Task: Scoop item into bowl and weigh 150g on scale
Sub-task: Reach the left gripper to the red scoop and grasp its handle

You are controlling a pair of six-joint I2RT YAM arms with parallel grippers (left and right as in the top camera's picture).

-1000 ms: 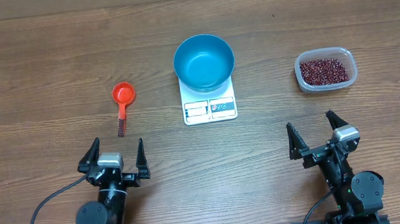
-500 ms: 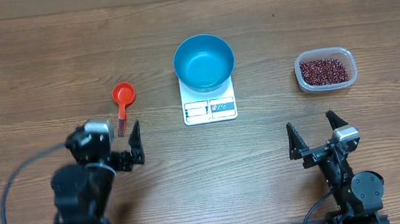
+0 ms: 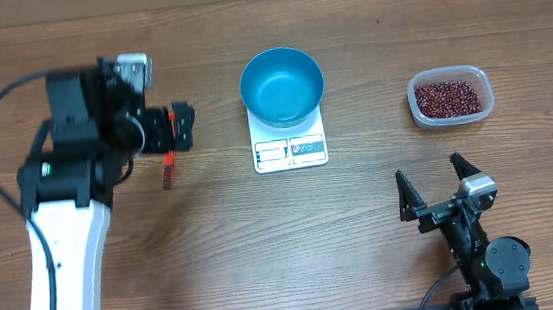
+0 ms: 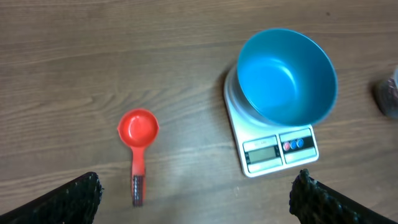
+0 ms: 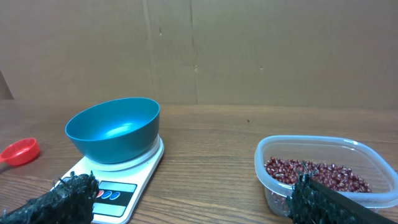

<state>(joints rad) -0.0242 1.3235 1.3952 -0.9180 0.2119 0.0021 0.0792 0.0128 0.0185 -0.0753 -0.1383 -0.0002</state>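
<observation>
The dark red-brown beans [image 3: 446,98] lie in a clear plastic container [image 3: 483,85] at the right. On the white scale [image 3: 290,150] in the middle stands the blue bowl [image 3: 281,84], with nothing in it. My left gripper [image 3: 180,128] hovers open above a red measuring scoop [image 4: 138,129], whose handle [image 3: 169,171] sticks out toward me. The left wrist view shows scoop, bowl [image 4: 287,74] and scale [image 4: 273,149] below, with both fingertips [image 4: 81,196] wide apart. My right gripper [image 3: 438,187] rests open near the front edge, facing the beans [image 5: 314,173] and the bowl [image 5: 112,129].
The wooden table [image 3: 381,196] carries only the scoop, the scale with the bowl, and the bean container [image 5: 323,163]. A cardboard wall [image 5: 249,50] stands behind the table. The left arm [image 3: 63,244] reaches up from the front left.
The left arm has risen from its rest at the front and swung away from me, so its gripper now hangs over the red scoop. The right arm has not moved.
</observation>
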